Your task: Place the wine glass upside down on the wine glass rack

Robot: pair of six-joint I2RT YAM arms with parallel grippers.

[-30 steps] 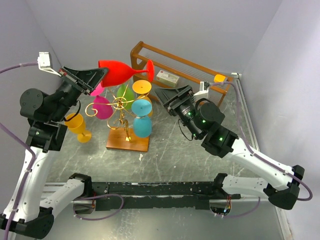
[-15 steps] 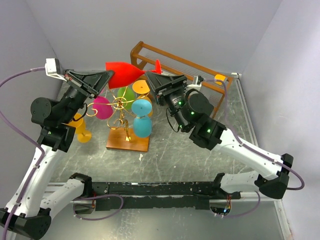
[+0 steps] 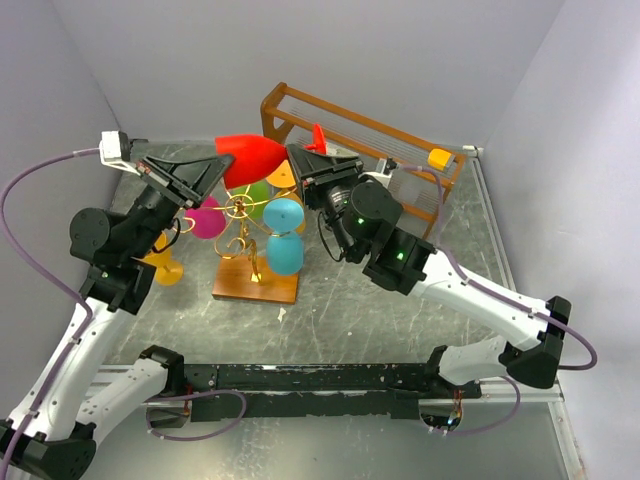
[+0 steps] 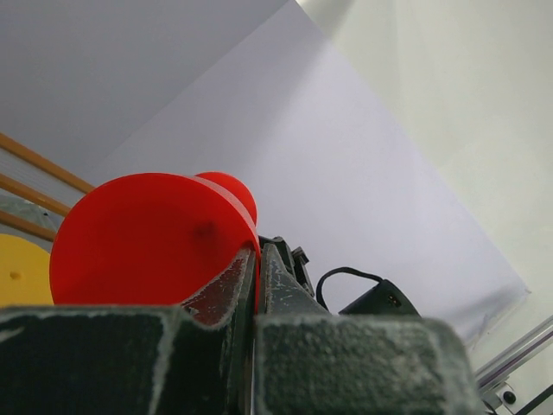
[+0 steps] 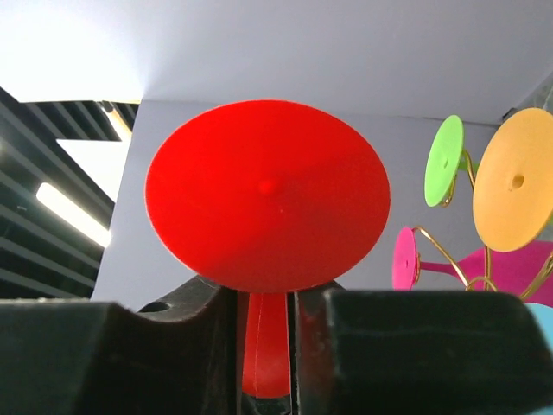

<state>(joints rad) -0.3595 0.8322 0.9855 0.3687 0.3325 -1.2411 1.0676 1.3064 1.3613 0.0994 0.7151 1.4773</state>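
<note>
The red wine glass [image 3: 250, 158] lay on its side in the air at 12 o'clock of the gold wire rack [image 3: 241, 208]. Its bowl pointed toward 9 o'clock, where the left arm's jaws pinched the rim wall, and the right arm's jaws straddled the stem [image 5: 265, 346] at 3 o'clock — clamped or merely close, I could not tell. It looked light, stiff and smooth — probably slippery at the thin rim, so the stem seemed the surer hold.

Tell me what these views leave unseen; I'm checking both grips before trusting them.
- Top view: red wine glass stem, hidden by the right gripper.
- Top view: parts of the wine glass rack, covered by hung glasses.
- Right wrist view: whether the fingers press the stem; gap too thin.
- Left wrist view: rack out of frame.
</note>
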